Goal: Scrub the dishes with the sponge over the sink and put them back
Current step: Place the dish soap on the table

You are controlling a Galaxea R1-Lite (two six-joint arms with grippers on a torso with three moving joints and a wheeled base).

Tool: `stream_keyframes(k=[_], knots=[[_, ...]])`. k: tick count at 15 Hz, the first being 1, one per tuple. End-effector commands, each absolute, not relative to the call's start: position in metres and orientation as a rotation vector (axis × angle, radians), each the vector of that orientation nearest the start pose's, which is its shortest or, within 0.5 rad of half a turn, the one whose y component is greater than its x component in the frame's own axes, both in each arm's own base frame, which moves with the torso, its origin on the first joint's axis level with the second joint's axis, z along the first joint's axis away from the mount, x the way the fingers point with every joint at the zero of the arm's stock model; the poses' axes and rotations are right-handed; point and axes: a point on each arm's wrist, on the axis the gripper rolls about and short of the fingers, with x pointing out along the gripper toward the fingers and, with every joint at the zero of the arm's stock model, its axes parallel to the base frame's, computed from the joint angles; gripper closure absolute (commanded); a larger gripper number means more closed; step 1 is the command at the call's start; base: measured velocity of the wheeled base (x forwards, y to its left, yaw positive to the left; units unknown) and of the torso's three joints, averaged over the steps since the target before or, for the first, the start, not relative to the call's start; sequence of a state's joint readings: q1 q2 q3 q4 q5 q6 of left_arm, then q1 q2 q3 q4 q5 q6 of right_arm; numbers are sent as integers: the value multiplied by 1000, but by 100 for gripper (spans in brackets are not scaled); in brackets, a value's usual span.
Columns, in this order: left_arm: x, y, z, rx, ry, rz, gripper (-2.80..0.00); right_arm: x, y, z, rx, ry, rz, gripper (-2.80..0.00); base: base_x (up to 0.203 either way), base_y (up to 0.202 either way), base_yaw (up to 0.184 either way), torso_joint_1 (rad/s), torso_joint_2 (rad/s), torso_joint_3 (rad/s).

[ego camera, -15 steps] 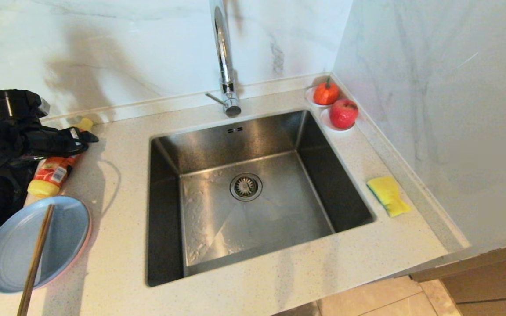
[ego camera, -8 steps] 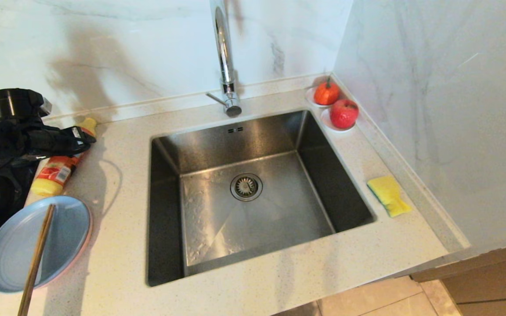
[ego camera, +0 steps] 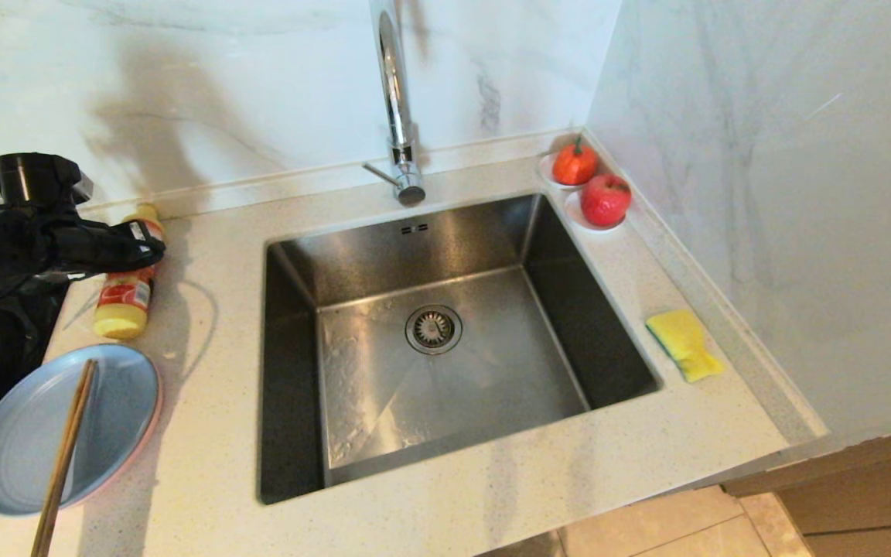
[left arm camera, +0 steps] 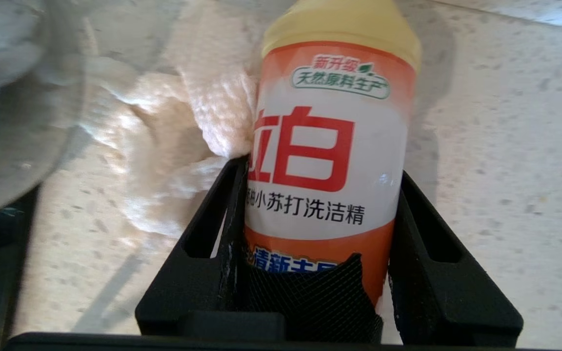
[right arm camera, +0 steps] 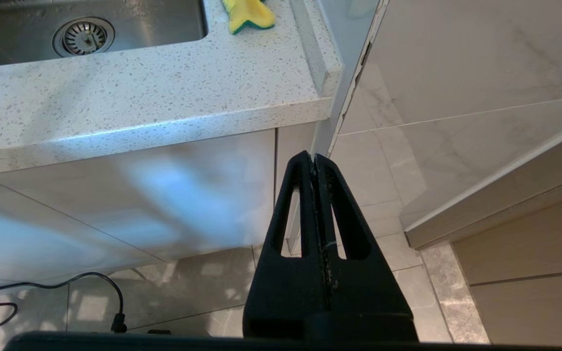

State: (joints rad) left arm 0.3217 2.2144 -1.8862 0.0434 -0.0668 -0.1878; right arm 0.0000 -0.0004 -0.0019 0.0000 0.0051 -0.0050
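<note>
the left gripper [left arm camera: 322, 214] is clamped around a detergent bottle [ego camera: 125, 298] lying on the table [ego camera: 206, 480] left of the sink [ego camera: 445, 340], a finger [left arm camera: 212, 234] pressed to each side of the label. the sink holds nothing but its drain strainer [ego camera: 433, 328]. the blue plate [ego camera: 59, 429] sits stacked on the pink plate [ego camera: 153, 422] at the table's near left corner, with chopsticks [ego camera: 63, 464] lying across it. the sponge [ego camera: 684, 343] lies on the table right of the sink. two saucers [ego camera: 569, 213] by the back corner each carry a fruit [ego camera: 605, 199]. the right gripper [right arm camera: 314, 161] hangs fully closed below the table edge.
</note>
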Motion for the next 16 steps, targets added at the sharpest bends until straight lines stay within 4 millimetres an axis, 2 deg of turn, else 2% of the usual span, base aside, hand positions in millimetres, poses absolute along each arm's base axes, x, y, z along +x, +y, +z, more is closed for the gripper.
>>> stream_keyframes(k=[1,3,6,11,13,16], knots=[[433,141,240,-255,282,283,0,-23,0,76,-5,-2,6,0,0,0,0,0,0,0],[425,138,261,-238,200,289,0,-23,0,76,-6,-1,6,0,0,0,0,0,0,0],[423,132,282,-208,52,398,0,-23,0,76,-5,-2,6,0,0,0,0,0,0,0],[410,128,303,-205,-13,419,0,-23,0,76,-5,-1,6,0,0,0,0,0,0,0],[405,127,309,-205,-39,485,0,-23,0,76,-5,-2,6,0,0,0,0,0,0,0],[399,124,321,-204,-159,551,0,-23,0,76,-6,-2,6,0,0,0,0,0,0,0]])
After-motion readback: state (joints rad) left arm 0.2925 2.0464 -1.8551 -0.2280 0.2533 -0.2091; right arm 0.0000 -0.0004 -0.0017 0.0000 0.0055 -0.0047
